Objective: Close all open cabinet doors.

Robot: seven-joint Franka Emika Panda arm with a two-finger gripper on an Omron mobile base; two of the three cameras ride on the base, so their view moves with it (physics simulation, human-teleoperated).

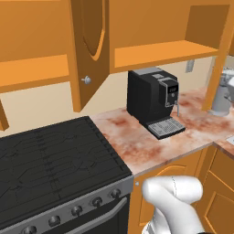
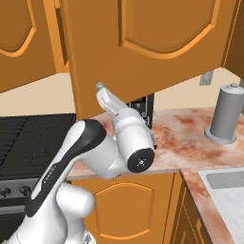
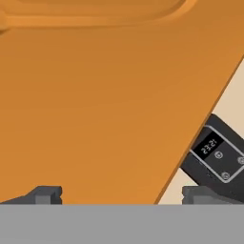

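- The gripper (image 3: 122, 194) sits right up against the lower face of an open cabinet door (image 3: 95, 105); its two dark tips are spread wide with nothing between them, one in front of the wood, the other past the door's edge.
- That door (image 2: 143, 47) stands swung out over the counter, knob (image 1: 86, 80) near its bottom corner; another open door is seen in the left base view with bare shelves (image 1: 160, 52) on either side.
- Just beyond the door edge stands the black coffee machine (image 1: 153, 100) on the marbled countertop (image 1: 132, 141).
- Farther right, a grey canister (image 2: 226, 116) stands near the wall.
- Risk, as I judge it: a push this near the door's lower edge could slip off under it, sending the fingers into the coffee machine.
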